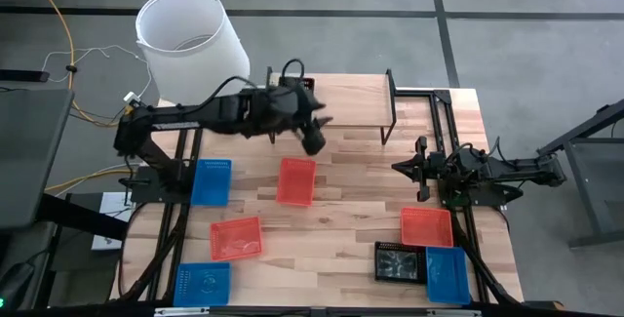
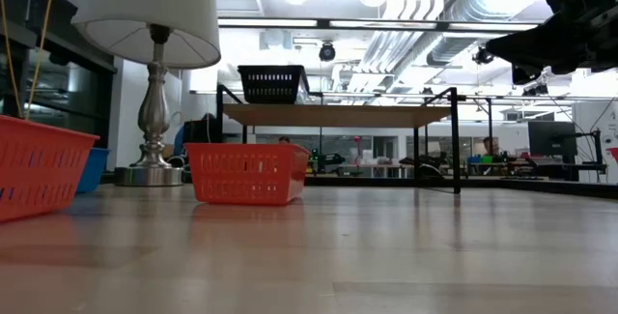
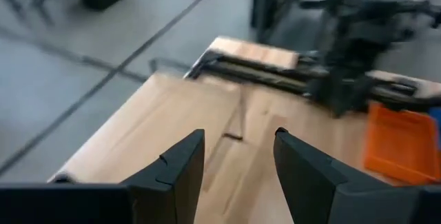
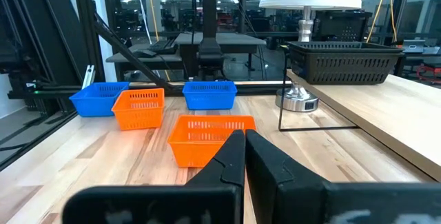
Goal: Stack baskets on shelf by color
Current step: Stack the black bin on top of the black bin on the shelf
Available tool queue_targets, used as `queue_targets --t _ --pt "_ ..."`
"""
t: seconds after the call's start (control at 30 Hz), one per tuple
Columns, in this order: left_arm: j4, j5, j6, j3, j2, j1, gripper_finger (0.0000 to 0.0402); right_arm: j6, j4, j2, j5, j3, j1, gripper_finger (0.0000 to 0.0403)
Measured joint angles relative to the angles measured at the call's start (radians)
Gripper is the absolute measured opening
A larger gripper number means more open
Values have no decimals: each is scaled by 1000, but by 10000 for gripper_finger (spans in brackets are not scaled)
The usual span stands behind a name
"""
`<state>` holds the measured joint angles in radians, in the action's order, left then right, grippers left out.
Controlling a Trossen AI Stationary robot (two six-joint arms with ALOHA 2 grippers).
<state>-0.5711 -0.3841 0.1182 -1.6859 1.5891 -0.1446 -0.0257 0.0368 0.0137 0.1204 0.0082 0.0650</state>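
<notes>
Hovering above the shelf (image 1: 356,102) in the upper middle of the high view, left gripper (image 1: 314,138) has its fingers (image 3: 180,169) parted with nothing between them, so it's released and empty. A black basket (image 2: 271,83) sits on the shelf top at its left end in the low view. Main risk as I read it: the forearm and wrist hang right over that basket, so a careless retreat could clip it and shove it off the edge. Second risk is colour mix-up: red basket (image 1: 296,180) lies just below the gripper in the high view, blue basket (image 1: 211,181) to its left, and the other black basket (image 1: 398,262) is far off at lower right, next to more red and blue. Left arm reaches from the left edge across toward centre, wrist angled down. Right gripper (image 1: 426,168) is parked at right-centre, fingers pressed together, empty, arm folded back toward the right edge.
</notes>
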Motion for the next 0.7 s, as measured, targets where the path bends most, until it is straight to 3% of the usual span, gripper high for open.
queue_targets --t 0.3,0.7 --pt "86 -122 -113 92 -123 229 161 0 0 -1 0 0 0 0" --pt "424 -151 -133 601 -429 484 161 0 0 0 0 0 0 0"
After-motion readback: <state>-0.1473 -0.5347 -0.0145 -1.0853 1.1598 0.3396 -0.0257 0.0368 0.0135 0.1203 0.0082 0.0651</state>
